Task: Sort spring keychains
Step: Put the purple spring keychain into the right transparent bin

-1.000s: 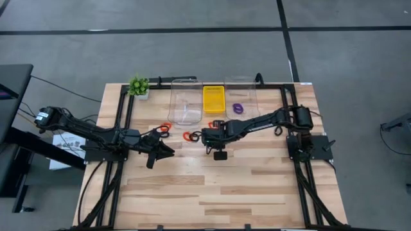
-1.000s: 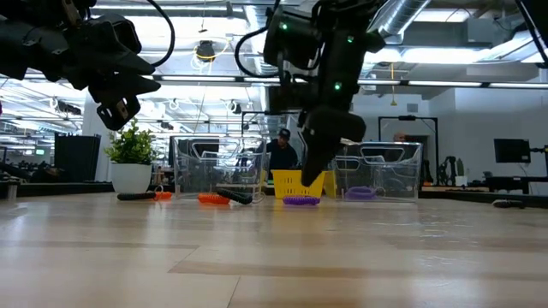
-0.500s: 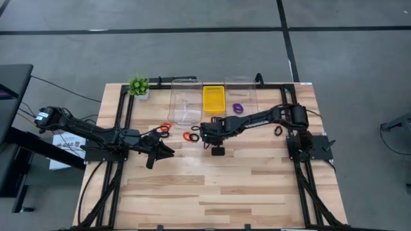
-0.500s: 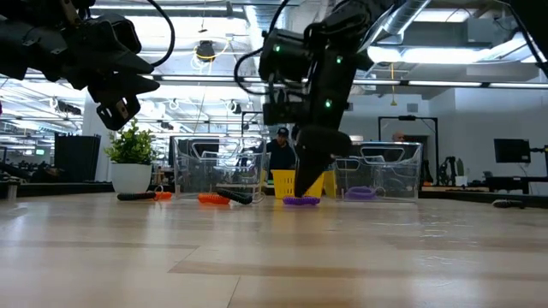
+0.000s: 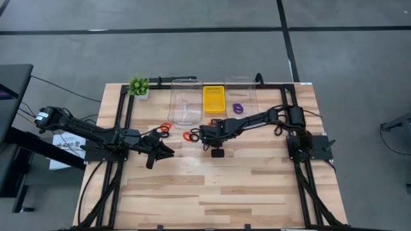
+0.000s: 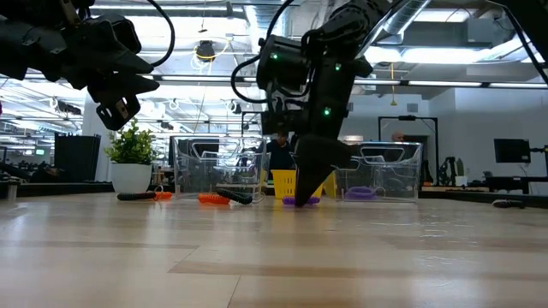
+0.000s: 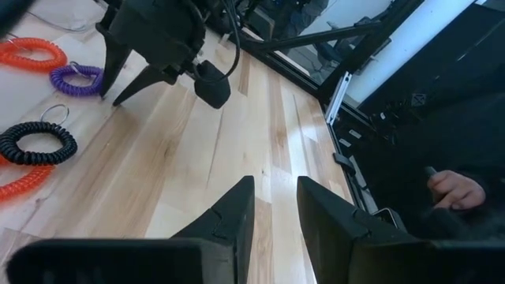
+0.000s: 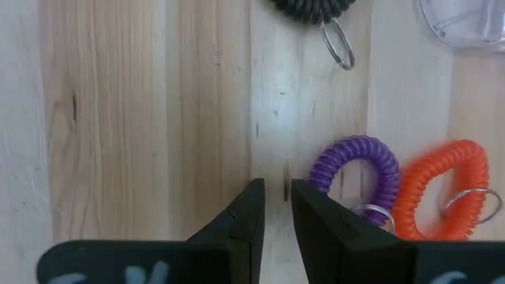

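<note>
Several spring keychains lie mid-table. A purple one and an orange one lie flat side by side, and a black one lies beyond them. My right gripper points steeply down, narrowly open, its tips low over the wood just beside the purple loop. Another orange keychain and a further one lie toward the left. One purple keychain lies in the right clear container. My left gripper hangs above the table's left part, narrowly open, holding nothing. My right gripper has one finger right at the purple keychain's near rim, coming from above. I cannot tell whether it touches the coil. Nothing lies between the two fingers.
Two clear containers stand at the far edge with a yellow tray between them. A small green plant stands at the far left. A person's hand shows beyond the table's near side. Bare wood fills the near half.
My right gripper has sunk toward the table and drifted slightly toward the left edge, coming down beside the purple keychain. Its fingers keep the same narrow gap. The keychains lie where they were.
</note>
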Motion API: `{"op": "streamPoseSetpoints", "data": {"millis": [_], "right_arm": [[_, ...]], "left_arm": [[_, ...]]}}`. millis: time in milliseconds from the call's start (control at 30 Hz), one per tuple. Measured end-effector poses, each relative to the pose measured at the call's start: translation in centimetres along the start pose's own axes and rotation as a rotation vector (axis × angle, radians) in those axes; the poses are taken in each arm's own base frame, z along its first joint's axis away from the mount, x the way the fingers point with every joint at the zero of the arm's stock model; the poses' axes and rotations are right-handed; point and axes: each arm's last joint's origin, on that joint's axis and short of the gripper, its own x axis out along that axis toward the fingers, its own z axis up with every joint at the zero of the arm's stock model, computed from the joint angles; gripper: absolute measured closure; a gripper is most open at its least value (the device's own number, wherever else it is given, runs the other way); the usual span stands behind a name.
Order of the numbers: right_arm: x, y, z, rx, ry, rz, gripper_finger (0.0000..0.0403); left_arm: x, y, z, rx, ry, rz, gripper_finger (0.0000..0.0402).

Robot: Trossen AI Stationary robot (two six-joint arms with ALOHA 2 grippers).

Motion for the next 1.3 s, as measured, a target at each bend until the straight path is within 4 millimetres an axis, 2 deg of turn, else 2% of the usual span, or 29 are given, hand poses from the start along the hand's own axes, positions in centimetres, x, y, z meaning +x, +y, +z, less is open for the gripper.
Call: {"op": "streamPoseSetpoints", "data": {"millis": [200,633,833,1167,1300], "right_arm": [[-1.4,0.6,0.4,-0.043,-0.036,-0.081,0.0344],[-1.2,-1.9,0.0,0.009,-0.023,-0.092,0.0344],[-1.2,-1.8,0.0,-0.04,-0.027,-0.056,0.0344],[0.7,-1.3,-0.4,-0.026,0.024,-0.03,0.0344],[0.8,-1.2,-0.4,0.003,0.027,-0.029,0.0344]], "left_arm": [[0.0,0.0,0.0,0.0,0.0,0.0,0.0307],[0.0,0.0,0.0,0.0,0.002,-0.004,0.0307],[0.0,0.0,0.0,0.0,0.004,-0.006,0.0307],[0.0,0.0,0.0,0.0,0.004,-0.006,0.0307],[0.0,0.0,0.0,-0.003,0.005,-0.005,0.0307]]}}
